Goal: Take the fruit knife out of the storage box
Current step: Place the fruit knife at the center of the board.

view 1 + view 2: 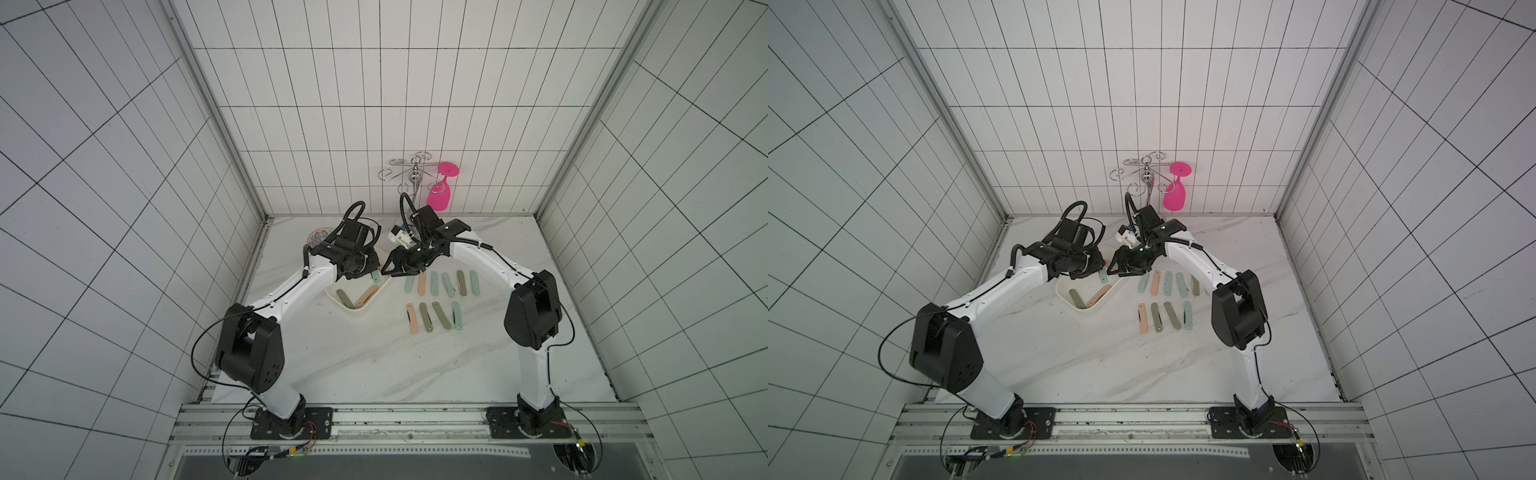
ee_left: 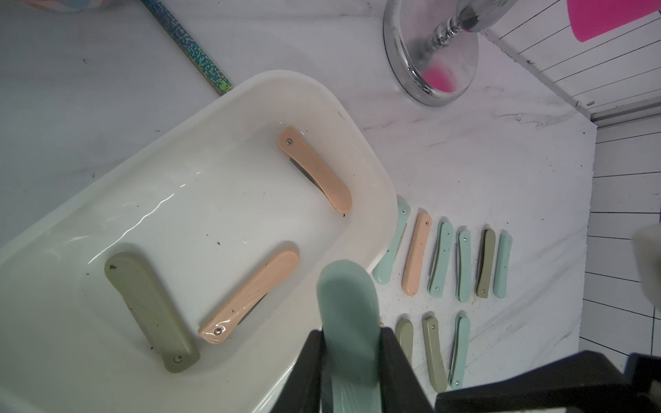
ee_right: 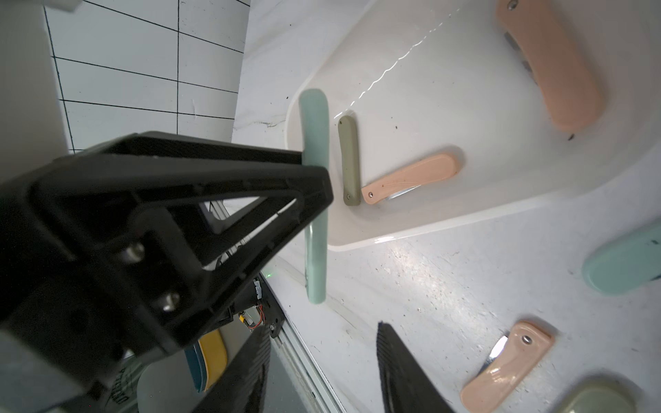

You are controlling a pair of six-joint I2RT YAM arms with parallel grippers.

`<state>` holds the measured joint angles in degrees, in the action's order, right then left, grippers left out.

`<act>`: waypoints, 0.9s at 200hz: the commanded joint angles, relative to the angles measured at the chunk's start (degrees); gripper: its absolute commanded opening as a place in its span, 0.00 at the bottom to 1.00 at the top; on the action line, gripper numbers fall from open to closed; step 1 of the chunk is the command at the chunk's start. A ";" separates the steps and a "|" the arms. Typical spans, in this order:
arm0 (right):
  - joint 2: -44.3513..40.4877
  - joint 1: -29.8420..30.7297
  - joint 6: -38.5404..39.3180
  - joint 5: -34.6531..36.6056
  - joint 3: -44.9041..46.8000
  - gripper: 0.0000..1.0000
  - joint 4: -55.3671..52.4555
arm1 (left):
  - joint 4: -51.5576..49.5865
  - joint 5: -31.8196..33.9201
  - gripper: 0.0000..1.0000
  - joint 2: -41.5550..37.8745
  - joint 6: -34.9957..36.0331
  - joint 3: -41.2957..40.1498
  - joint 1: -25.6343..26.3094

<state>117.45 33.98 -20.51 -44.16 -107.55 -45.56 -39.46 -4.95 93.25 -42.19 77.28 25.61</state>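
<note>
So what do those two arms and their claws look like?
The left arm and right arm are white tubes joined by bulky black housings, trailing thin black cables. The left claw and right claw are black; the right's tapered fingers look ribbed.

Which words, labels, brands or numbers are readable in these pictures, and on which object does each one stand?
No text can be read clearly in any view.
On the grey part in the right wrist view: what looks like dark lettering, too blurred to read.
On the teal fruit knife held in the left gripper, and on the storage box: no print visible.
</note>
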 commanded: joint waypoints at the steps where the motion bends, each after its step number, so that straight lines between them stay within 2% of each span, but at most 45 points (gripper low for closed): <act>1: 1.54 1.27 -1.71 -1.09 -1.45 0.49 2.49 | 2.37 -1.24 0.15 -1.81 -1.00 -0.46 0.58; 39: 2.77 1.82 -2.24 0.61 -0.85 0.47 3.33 | 2.59 -1.66 0.15 -2.70 -1.05 -0.77 0.67; 59: 3.29 1.98 -2.75 0.74 -0.94 0.43 5.00 | 2.72 -2.25 0.15 -2.77 -1.05 -0.91 0.67; 77: 3.57 2.21 -3.04 0.73 -1.07 0.37 5.61 | 2.72 -2.69 0.16 -2.95 -0.96 -1.18 0.67; 117: 3.75 2.51 -3.57 0.55 -0.87 0.12 6.53 | 2.81 -2.98 0.16 -3.56 -0.64 -2.00 0.76; 146: 3.40 2.69 -3.32 0.39 -0.54 0.00 6.54 | 2.99 -3.18 0.17 -3.68 -0.44 -2.08 0.76; 180: 2.04 2.61 -2.55 1.07 0.48 0.00 6.45 | 4.00 -3.57 0.23 -4.37 0.90 -2.32 0.75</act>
<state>120.16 36.05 -24.14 -44.07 -107.53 -40.07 -37.26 -7.35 91.15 -42.44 75.46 26.04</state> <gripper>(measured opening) 0.111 0.261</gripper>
